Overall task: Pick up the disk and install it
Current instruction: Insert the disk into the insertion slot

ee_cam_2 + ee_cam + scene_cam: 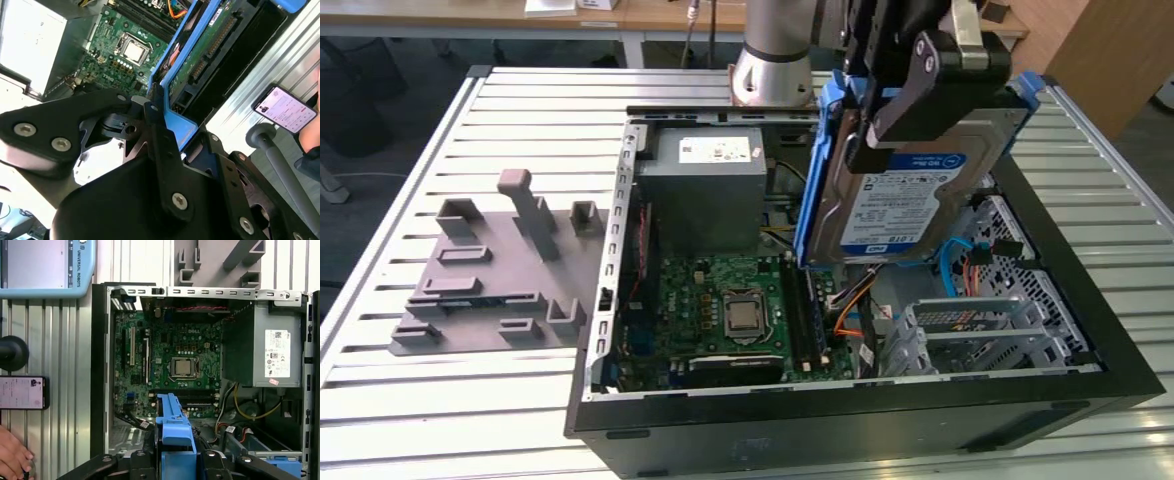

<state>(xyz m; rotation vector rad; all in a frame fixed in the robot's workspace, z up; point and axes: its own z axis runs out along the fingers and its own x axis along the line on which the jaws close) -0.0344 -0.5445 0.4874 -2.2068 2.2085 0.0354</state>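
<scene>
Above the open computer case point(1087, 330), the gripper point(914, 115) is clamped on the disk point(927, 190). The disk hangs on edge over the case's interior, with its white-and-blue label turned toward the exterior view and its blue frame point(175, 422) running along its edges. It appears to touch nothing inside the case, neither the motherboard point(720, 300) on the case floor nor the metal drive cage point(974, 335) set low within the case walls.

The hold looks to be the weak point. The disk hangs well below the grip, so a jolt could make it swing or slip. A fall inside the case would likely land it on the drive cage or the cables beside it.

Loose orange cables point(854, 305) lie inside the case beneath the disk. They could snag the frame or get pinched if the disk came down on them. Any tilt as the frame met the drive cage could jam it against the metal.

Outside the case, a person's hand point(12, 457) rests on the slatted surface point(454, 400) beside a phone point(22, 392), close enough to be at risk if the arm swung outward.
</scene>
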